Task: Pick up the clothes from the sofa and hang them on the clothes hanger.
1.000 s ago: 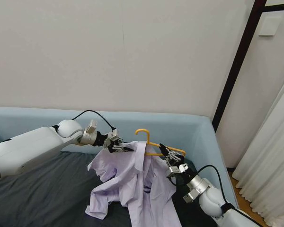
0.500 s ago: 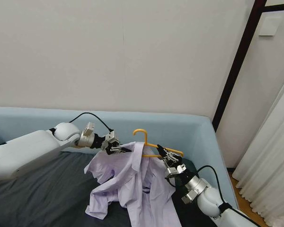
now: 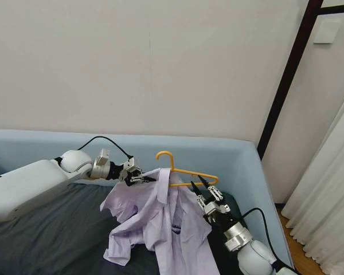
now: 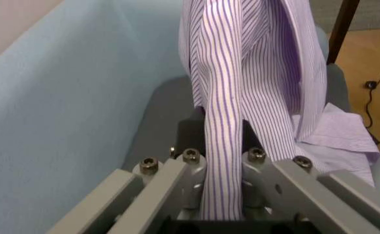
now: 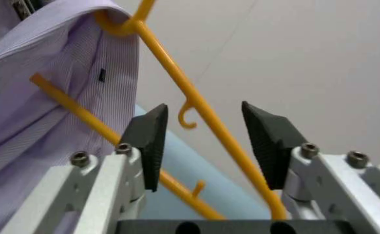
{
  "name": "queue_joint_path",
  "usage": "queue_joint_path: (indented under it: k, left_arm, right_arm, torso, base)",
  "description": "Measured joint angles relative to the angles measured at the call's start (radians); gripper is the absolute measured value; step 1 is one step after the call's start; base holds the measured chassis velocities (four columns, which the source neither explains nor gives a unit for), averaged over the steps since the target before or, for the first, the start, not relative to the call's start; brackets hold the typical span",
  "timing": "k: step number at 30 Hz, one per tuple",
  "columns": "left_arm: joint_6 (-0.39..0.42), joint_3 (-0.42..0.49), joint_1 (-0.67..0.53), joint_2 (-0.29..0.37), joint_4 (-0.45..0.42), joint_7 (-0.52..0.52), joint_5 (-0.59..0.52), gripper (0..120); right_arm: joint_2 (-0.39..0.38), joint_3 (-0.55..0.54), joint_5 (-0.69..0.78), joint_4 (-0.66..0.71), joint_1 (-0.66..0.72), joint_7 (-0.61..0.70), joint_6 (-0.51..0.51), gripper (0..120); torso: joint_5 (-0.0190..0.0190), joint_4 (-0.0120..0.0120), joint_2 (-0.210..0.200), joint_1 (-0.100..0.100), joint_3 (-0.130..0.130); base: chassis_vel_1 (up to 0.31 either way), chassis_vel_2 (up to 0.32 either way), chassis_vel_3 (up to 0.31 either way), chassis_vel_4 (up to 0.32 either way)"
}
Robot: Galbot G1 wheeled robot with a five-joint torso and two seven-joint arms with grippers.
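A lilac striped shirt [image 3: 166,223] hangs partly draped over a yellow hanger [image 3: 186,172] above the sofa's dark seat [image 3: 46,235]. My left gripper [image 3: 142,179] reaches in from the left and is shut on a fold of the shirt [image 4: 255,73] near the collar; in the left wrist view the fabric is pinched between its fingers [image 4: 190,163]. My right gripper [image 3: 209,195] sits at the hanger's right end. There its fingers [image 5: 147,139] stand apart, with the hanger's sloping arm [image 5: 177,78] running between them and the shirt [image 5: 53,73] beyond.
The sofa's light blue backrest [image 3: 46,143] runs behind the shirt, and its right arm [image 3: 258,189] stands close to my right arm. A dark door frame [image 3: 286,80] and a white curtain [image 3: 327,217] stand to the right.
The hanger and the shirt's collar have shifted left and slightly up. My left gripper drew back to the left with the fabric, and my right gripper opened and let go of the hanger.
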Motion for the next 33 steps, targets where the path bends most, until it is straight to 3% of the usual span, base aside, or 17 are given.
queue_joint_path:
  k: [3,5,6,9,14,17,21,33]
  left_arm:
    - [-0.004,-0.001,0.000,0.002,-0.003,0.000,0.002,1]
    - [-0.009,-0.004,0.000,0.007,-0.015,0.000,0.005,1]
    - [-0.009,-0.004,0.000,0.007,-0.015,0.000,0.005,1]
    - [-0.015,-0.006,0.002,0.013,-0.028,-0.001,0.007,1]
    - [-0.020,-0.006,0.006,0.027,-0.053,-0.005,0.009,1]
    - [-0.020,-0.006,0.007,0.035,-0.068,-0.006,0.010,1]
    - [-0.020,-0.006,0.007,0.046,-0.083,-0.006,0.009,1]
    - [-0.020,-0.008,0.008,0.071,-0.114,-0.007,0.010,1]
  right_arm:
    - [-0.014,0.016,0.088,-0.001,-0.025,-0.062,0.005,57]
    - [-0.059,0.040,0.359,-0.044,-0.075,-0.243,-0.007,70]
    - [-0.059,0.040,0.359,-0.044,-0.075,-0.243,-0.007,70]
    - [-0.077,0.045,0.583,-0.143,-0.076,-0.429,-0.044,84]
    - [-0.060,0.026,0.679,-0.273,-0.017,-0.544,-0.067,98]
    - [-0.051,0.012,0.698,-0.316,0.016,-0.551,-0.090,100]
    - [-0.041,-0.016,0.717,-0.351,0.051,-0.549,-0.115,98]
    - [-0.008,-0.052,0.737,-0.418,0.102,-0.527,-0.137,55]
  torso:
    - [0.0000,-0.0001,0.000,0.000,0.000]
    - [0.0002,-0.0003,0.000,0.000,0.000]
    - [0.0002,-0.0003,0.000,0.000,0.000]
    - [0.0002,-0.0005,0.000,0.000,0.000]
    - [0.0000,0.0000,0.000,0.000,0.000]
    - [0.0000,0.0002,0.000,0.000,0.000]
    - [-0.0001,-0.0001,0.000,0.000,0.000]
    - [0.0000,-0.0001,0.000,0.000,0.000]
  base:
    - [0.000,0.000,0.000,0.000]
    - [0.000,0.000,0.000,0.000]
    - [0.000,0.000,0.000,0.000]
    - [0.000,0.000,0.000,0.000]
    - [0.000,0.000,0.000,0.000]
    - [0.000,0.000,0.000,0.000]
    - [0.000,0.000,0.000,0.000]
    - [0.000,0.000,0.000,0.000]
